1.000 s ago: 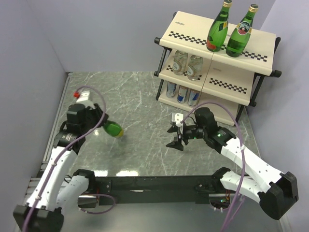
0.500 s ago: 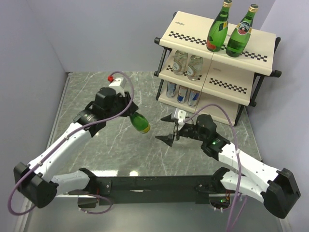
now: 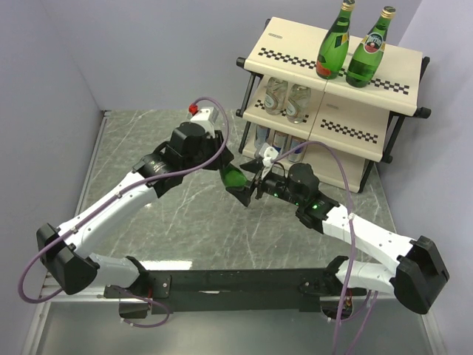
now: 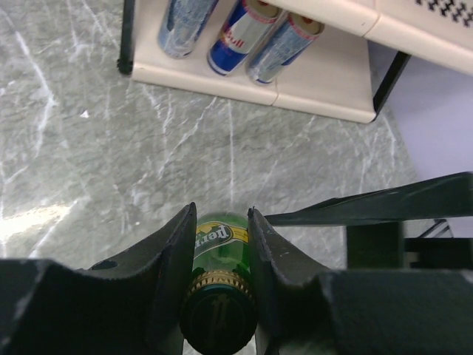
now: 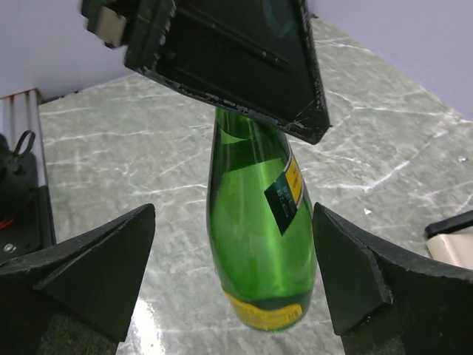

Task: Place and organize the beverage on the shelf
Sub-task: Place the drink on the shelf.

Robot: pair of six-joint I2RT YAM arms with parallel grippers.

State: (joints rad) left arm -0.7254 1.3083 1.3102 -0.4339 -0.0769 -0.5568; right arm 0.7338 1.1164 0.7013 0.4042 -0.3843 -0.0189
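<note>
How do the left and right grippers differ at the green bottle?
The left gripper has its jaws shut on the neck of the green bottle; the right gripper has its jaws wide open around the body, not touching. The left gripper is at the cap end, the right gripper at the side. Both share one bottle.

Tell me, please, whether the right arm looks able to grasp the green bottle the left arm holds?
Probably yes: the right tool stands open on either side of the green bottle, nothing between.
</note>
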